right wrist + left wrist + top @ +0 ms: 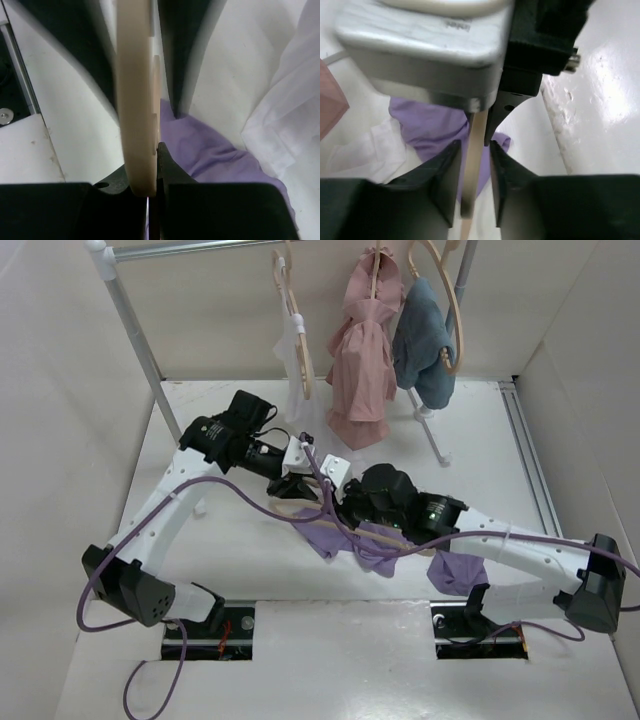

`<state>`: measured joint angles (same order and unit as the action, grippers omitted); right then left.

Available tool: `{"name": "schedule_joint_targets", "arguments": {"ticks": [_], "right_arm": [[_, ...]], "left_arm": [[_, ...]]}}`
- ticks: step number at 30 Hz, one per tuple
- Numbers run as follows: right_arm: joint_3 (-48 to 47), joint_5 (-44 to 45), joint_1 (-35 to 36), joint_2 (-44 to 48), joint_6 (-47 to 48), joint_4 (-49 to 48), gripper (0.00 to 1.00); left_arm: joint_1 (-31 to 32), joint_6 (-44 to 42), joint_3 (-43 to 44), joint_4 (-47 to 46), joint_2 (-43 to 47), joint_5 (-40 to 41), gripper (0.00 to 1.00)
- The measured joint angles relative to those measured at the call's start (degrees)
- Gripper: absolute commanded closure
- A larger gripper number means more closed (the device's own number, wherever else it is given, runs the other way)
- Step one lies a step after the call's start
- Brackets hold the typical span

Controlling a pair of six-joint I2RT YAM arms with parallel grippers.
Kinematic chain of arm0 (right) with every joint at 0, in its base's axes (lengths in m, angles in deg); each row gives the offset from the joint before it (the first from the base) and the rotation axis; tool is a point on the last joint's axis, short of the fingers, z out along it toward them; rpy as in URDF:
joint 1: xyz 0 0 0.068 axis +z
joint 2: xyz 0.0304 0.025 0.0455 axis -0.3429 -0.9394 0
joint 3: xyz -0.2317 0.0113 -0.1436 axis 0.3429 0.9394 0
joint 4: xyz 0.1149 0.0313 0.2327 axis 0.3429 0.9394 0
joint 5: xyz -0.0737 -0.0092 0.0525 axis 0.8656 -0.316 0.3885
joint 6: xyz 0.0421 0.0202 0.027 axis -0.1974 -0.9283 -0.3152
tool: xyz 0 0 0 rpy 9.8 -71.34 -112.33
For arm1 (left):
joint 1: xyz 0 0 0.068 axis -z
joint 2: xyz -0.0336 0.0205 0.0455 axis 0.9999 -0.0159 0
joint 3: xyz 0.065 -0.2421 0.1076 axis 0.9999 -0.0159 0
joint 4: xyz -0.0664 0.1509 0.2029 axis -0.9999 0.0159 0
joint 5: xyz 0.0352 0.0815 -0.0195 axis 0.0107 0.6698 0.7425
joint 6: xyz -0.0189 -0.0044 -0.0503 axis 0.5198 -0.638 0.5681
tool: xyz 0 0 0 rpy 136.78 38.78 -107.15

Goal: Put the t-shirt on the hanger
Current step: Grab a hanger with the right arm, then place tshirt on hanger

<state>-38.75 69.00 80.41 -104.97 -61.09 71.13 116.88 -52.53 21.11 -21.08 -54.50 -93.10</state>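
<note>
The lavender t-shirt (340, 542) lies crumpled on the table between the arms, with another part (455, 570) under the right arm. The tan wooden hanger (385, 537) is held above it. My right gripper (350, 505) is shut on the hanger; in the right wrist view (145, 172) the hanger (135, 100) is pinched and the t-shirt (210, 150) lies below. My left gripper (300, 485) is open. In the left wrist view (473, 150) the hanger arm (476, 130) passes between its fingers with a gap on each side, above the t-shirt (427, 125).
A clothes rack (135, 325) stands at the back. It carries hangers with a white garment (300, 350), a dusty pink garment (362, 350) and a blue-grey garment (425, 335). A metal rail (530, 450) runs along the right side. The white garment's hem hangs above the table (285, 110).
</note>
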Motion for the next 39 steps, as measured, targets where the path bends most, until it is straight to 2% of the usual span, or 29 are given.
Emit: {"name": "schedule_joint_targets", "arguments": {"ticks": [1, 3, 4, 6, 12, 19, 24, 26, 30, 35, 39], "right_arm": [[0.8, 0.1, 0.0, 0.6, -0.1, -0.3, 1.00], [2.3, 0.5, 0.0, 1.7, -0.3, -0.3, 1.00], [2.8, 0.7, 0.0, 2.1, -0.4, -0.3, 1.00], [3.6, 1.0, 0.0, 2.4, -0.6, -0.3, 1.00], [5.7, 1.6, -1.8, 6.1, -3.8, 0.5, 1.00], [5.3, 8.3, -2.6, 16.9, -9.0, 9.9, 1.00], [4.1, 15.5, -2.6, 23.9, -15.4, 20.3, 1.00], [4.0, 18.1, -2.6, 26.7, -18.2, 24.3, 1.00], [3.9, 23.8, -2.6, 32.0, -23.6, 32.6, 1.00], [2.3, 31.9, -2.8, 35.4, -27.1, 38.3, 1.00], [1.0, 36.8, -3.1, 35.5, -28.0, 39.3, 1.00]], "left_arm": [[0.1, 1.0, -0.3, -1.4, 0.2, -0.9, 0.58], [0.1, 3.8, -1.5, -4.9, 1.3, -2.4, 0.44], [-0.1, 5.3, -2.3, -6.7, 2.2, -2.8, 0.22], [-0.2, 8.3, -3.8, -10.3, 4.1, -3.3, 0.00], [-0.2, 20.6, -11.0, -24.2, 12.2, 0.0, 0.00], [-0.2, 37.9, -23.9, -42.1, 26.2, 17.2, 0.00], [-0.1, 43.9, -29.1, -45.5, 29.6, 21.5, 0.00], [0.9, 44.9, -30.4, -45.5, 28.2, 22.8, 0.00], [7.3, 43.1, -32.1, -45.4, 20.5, 28.0, 0.00], [14.1, 36.2, -37.5, -48.1, 9.6, 34.5, 0.00], [14.7, 30.1, -38.1, -51.1, -0.3, 37.4, 0.00]]}}
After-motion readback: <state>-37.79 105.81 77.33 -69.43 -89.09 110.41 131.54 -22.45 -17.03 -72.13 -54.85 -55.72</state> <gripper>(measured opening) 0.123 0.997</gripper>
